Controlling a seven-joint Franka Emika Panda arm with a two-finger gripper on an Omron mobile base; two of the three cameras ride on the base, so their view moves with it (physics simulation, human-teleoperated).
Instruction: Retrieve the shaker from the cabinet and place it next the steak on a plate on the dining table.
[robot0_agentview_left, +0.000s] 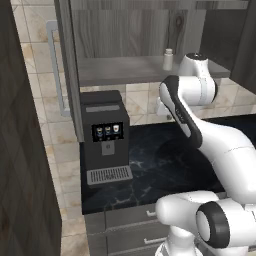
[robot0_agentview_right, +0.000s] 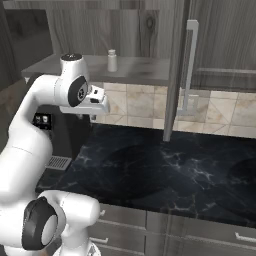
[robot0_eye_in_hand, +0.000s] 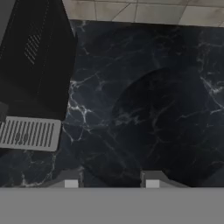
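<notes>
The small whitish shaker (robot0_agentview_left: 168, 59) (robot0_agentview_right: 112, 60) stands upright on the grey shelf (robot0_agentview_left: 125, 70) of the open cabinet, near the front edge. The cabinet's doors (robot0_agentview_left: 67, 70) (robot0_agentview_right: 177, 70) stand swung out, each with a long metal bar handle (robot0_agentview_right: 190, 65). My gripper (robot0_agentview_right: 93, 116) (robot0_eye_in_hand: 109, 183) hangs below the shelf and in front of it, pointing down at the black marbled counter (robot0_eye_in_hand: 144, 113). Its fingertips (robot0_eye_in_hand: 65, 181) are spread apart with nothing between them. The steak, the plate and the dining table are out of view.
A black coffee machine (robot0_agentview_left: 104, 137) (robot0_eye_in_hand: 30, 65) with a grey drip grille (robot0_eye_in_hand: 28, 133) stands on the counter, left of the gripper. Beige tiles (robot0_agentview_right: 140, 107) line the wall under the shelf. Grey drawers (robot0_agentview_right: 165, 230) run below the counter's front edge.
</notes>
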